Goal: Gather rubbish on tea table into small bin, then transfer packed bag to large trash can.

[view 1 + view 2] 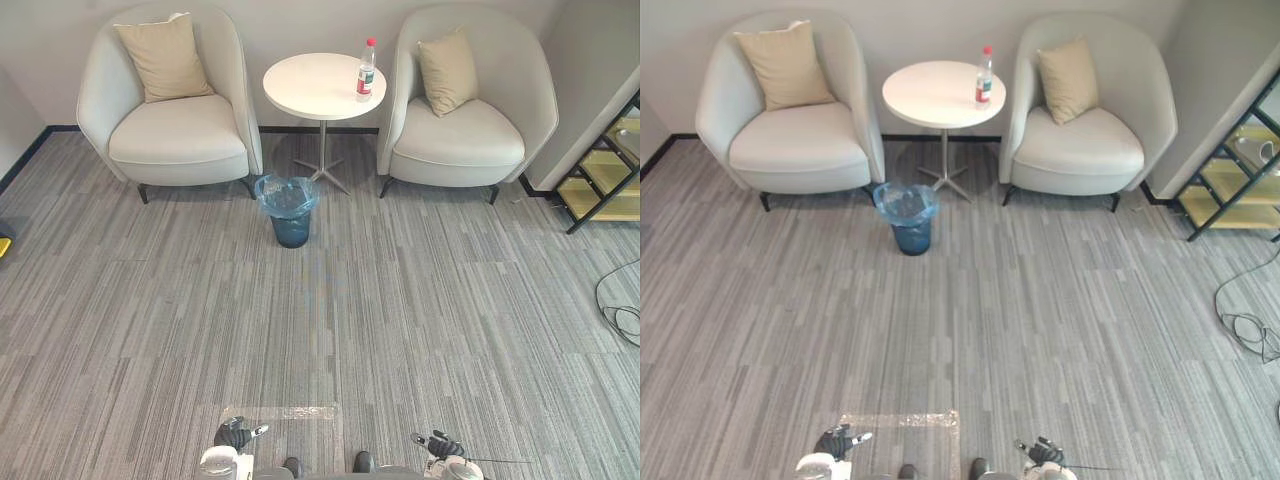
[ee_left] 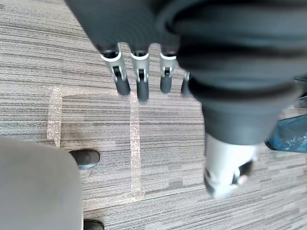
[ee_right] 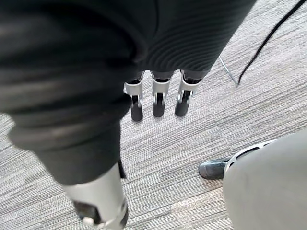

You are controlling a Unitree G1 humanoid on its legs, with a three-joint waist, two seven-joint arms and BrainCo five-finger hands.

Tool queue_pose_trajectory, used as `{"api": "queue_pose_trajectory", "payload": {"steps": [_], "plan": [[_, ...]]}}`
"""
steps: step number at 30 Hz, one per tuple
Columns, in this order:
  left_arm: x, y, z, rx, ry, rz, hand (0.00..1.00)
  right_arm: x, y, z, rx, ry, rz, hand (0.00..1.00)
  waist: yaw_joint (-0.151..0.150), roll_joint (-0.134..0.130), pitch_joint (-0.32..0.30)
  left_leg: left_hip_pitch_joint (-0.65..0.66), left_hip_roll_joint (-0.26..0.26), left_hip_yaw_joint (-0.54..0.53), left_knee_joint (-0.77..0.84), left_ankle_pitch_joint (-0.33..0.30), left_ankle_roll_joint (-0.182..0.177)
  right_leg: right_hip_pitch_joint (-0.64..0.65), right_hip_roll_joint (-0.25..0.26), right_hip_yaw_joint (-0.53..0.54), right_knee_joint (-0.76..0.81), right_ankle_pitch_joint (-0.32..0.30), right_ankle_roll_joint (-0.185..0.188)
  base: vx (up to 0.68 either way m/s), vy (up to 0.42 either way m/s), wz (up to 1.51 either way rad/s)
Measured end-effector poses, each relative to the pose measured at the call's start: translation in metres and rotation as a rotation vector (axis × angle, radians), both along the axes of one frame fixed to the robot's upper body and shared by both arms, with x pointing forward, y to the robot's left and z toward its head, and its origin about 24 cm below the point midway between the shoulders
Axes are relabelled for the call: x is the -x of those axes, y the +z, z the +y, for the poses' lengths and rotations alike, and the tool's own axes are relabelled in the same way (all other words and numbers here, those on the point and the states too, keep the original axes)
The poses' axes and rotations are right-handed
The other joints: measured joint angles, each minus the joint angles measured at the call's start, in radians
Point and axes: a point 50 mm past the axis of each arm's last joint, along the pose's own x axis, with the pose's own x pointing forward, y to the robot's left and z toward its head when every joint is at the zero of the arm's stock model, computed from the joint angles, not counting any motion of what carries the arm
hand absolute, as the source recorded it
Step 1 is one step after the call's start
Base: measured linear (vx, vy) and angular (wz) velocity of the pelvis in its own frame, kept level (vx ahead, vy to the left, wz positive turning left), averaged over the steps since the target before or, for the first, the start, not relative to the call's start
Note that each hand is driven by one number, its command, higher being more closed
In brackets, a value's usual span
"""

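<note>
One clear plastic bottle (image 1: 366,70) with a red cap and a red label stood upright on the round white worktop (image 1: 305,95). It was close to the worktop's rim, far ahead of both hands and somewhat toward the right hand's side. A small dark-blue bin (image 1: 289,228) stood on the grey striped carpet (image 1: 420,320), also well ahead of the hands but nearer to them than the worktop. It was lined with a thin blue plastic bag (image 1: 287,192) that spread over its rim. Whether anything lay in the bag could not be told.

The left hand (image 1: 235,434) hung low over the carpet, its fingers (image 2: 139,81) straight and slack, holding nothing. The right hand (image 1: 440,444) hung likewise, fingers (image 3: 158,98) straight and with nothing in its grasp.

A cream armchair (image 1: 175,135) with a beige cushion (image 1: 165,58) stood beside the worktop on the left hand's side. A second cream armchair (image 1: 470,140) stood on the right hand's side.
</note>
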Motion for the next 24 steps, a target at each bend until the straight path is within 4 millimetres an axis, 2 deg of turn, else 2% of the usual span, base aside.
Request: {"api": "queue_pose_trajectory", "payload": {"steps": [24], "plan": [[-0.0028,-0.0005,-0.0093,0.007,-0.046,0.002,0.00,0.0003,-0.0006,0.0032,-0.009,-0.011,0.000,0.00,-0.001,-0.004,-0.002,0.004,0.004,0.015,0.000,-0.004,-0.007,0.008,0.005,0.011,-0.019,0.008,-0.011,-0.01,-0.010,-0.01]]}}
